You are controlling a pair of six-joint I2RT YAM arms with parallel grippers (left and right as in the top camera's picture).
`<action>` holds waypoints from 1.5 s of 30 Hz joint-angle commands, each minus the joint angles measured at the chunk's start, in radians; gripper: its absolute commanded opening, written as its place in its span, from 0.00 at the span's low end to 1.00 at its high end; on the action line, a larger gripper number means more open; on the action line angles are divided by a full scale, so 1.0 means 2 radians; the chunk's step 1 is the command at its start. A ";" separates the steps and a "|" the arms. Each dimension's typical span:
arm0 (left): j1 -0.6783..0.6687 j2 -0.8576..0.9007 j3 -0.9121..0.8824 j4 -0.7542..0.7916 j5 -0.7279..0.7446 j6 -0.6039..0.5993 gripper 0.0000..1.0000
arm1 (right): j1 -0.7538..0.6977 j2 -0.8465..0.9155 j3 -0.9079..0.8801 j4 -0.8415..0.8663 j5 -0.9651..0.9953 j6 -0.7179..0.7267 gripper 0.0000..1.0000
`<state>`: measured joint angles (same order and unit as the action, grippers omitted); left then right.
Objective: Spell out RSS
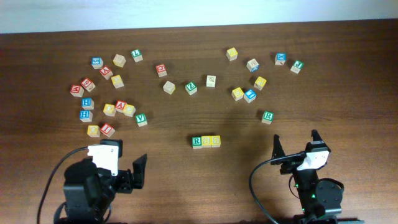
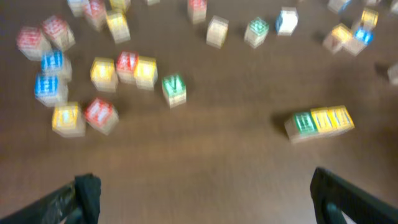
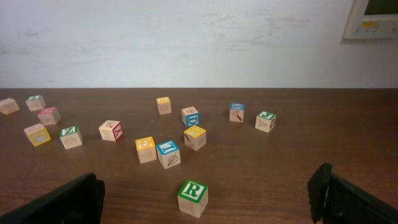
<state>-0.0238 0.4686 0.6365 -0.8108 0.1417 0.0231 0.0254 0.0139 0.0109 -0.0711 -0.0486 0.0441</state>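
Observation:
The green R cube point(image 1: 196, 141) and two yellow cubes point(image 1: 206, 141) point(image 1: 216, 141) stand side by side, touching, in a row at the table's front middle. The blurred left wrist view shows the same row: green point(image 2: 303, 122), yellow point(image 2: 322, 119), yellow point(image 2: 341, 117). My left gripper point(image 1: 124, 160) point(image 2: 205, 199) is open and empty, left of the row and near the front edge. My right gripper point(image 1: 296, 144) point(image 3: 209, 190) is open and empty, right of the row.
Another green R cube point(image 1: 267, 116) point(image 3: 193, 198) sits alone just beyond my right gripper. Several red, blue, yellow and green letter cubes are scattered across the far half of the table, clustered at the left point(image 1: 109, 109) and right point(image 1: 250, 95).

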 commanded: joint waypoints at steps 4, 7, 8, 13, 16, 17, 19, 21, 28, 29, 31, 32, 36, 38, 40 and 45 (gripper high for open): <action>0.003 -0.105 -0.125 0.124 0.004 0.031 0.99 | -0.003 -0.005 -0.003 -0.003 0.004 -0.003 0.98; 0.008 -0.151 -0.179 0.197 0.004 0.024 0.99 | -0.003 -0.005 -0.003 -0.003 0.004 -0.003 0.98; 0.012 -0.161 -0.191 0.216 0.004 0.019 0.99 | -0.003 -0.005 -0.003 -0.003 0.004 -0.003 0.98; 0.027 -0.195 -0.237 0.298 -0.009 0.007 0.99 | -0.003 -0.005 -0.003 -0.003 0.004 -0.003 0.98; 0.027 -0.206 -0.256 0.325 -0.061 -0.042 0.99 | -0.003 -0.005 -0.003 -0.003 0.004 -0.003 0.98; 0.027 -0.211 -0.263 0.331 -0.072 -0.054 0.99 | -0.003 -0.005 -0.003 -0.003 0.004 -0.003 0.99; 0.027 -0.226 -0.278 0.346 -0.077 -0.060 0.99 | -0.003 -0.005 -0.003 -0.003 0.004 -0.003 0.98; 0.027 -0.232 -0.297 0.369 -0.077 -0.061 0.99 | -0.003 -0.005 -0.003 -0.003 0.004 -0.003 0.99; 0.034 -0.232 -0.314 0.368 -0.099 -0.088 0.99 | -0.003 -0.005 -0.003 -0.003 0.004 -0.003 0.98; 0.039 -0.232 -0.314 0.368 -0.100 -0.084 0.99 | -0.003 -0.005 -0.003 -0.003 0.004 -0.003 0.98; 0.043 -0.232 -0.314 0.367 -0.099 -0.067 0.99 | -0.003 -0.005 -0.003 -0.003 0.004 -0.003 0.98; 0.043 -0.232 -0.314 0.367 -0.099 -0.060 0.99 | -0.003 -0.005 -0.003 -0.003 0.004 -0.003 0.98; 0.043 -0.232 -0.314 0.364 -0.086 -0.033 0.99 | -0.003 -0.005 -0.003 -0.003 0.004 -0.003 0.98; 0.043 -0.232 -0.314 0.364 -0.082 -0.028 0.99 | -0.003 -0.005 -0.003 -0.003 0.004 -0.003 0.98; 0.043 -0.232 -0.314 0.364 -0.082 -0.028 0.99 | -0.003 -0.005 -0.003 -0.003 0.004 -0.003 0.98; 0.043 -0.232 -0.314 0.364 -0.082 -0.028 0.99 | -0.003 -0.005 -0.003 -0.003 0.004 -0.003 0.98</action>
<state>0.0551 0.0143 0.0139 -0.0792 -0.0341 -0.0521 0.0254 0.0139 0.0109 -0.0711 -0.0486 0.0437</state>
